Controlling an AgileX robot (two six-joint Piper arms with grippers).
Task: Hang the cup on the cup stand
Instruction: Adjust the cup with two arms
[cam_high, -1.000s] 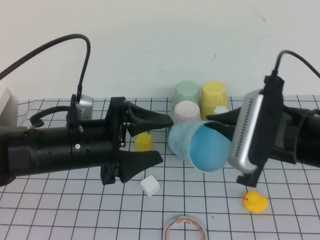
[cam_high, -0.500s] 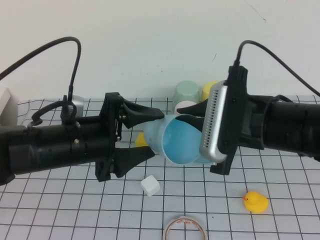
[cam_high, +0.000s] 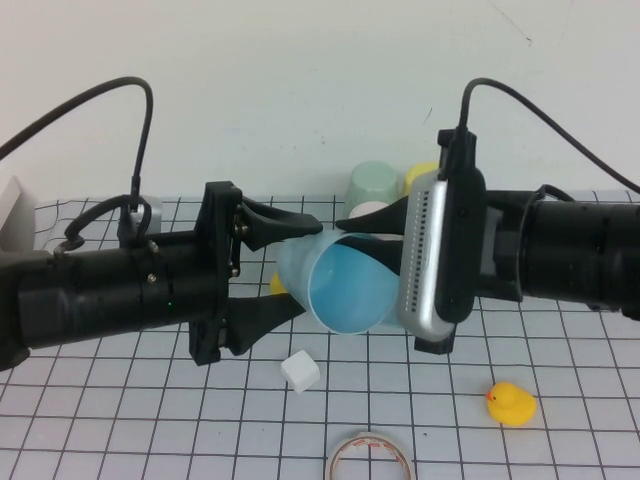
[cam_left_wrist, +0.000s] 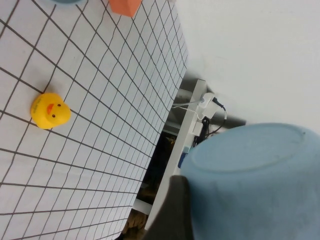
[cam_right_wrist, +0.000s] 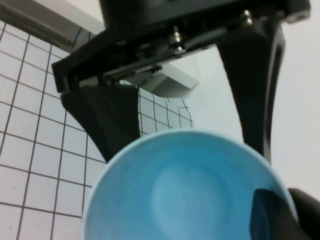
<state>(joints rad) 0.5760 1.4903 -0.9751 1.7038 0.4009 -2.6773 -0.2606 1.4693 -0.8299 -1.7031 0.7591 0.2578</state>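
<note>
The light blue cup (cam_high: 335, 285) is held in the air above the middle of the gridded worktop (cam_high: 420, 410), lying on its side with its open mouth turned toward the near edge and the right. The right gripper (cam_high: 352, 228) has its jaws clamped on the cup's rim, one finger inside the mouth. The left gripper (cam_high: 300, 265) has its jaws spread wide, one above and one below the cup's closed end; whether they touch it cannot be told. Behind the cup, near the far edge, stand a mint green cup (cam_high: 372, 185) and a yellow cup (cam_high: 420, 175). A white cube (cam_high: 300, 371), a yellow duck (cam_high: 511, 404) and a tape roll (cam_high: 369, 455) lie toward the near edge.
</note>
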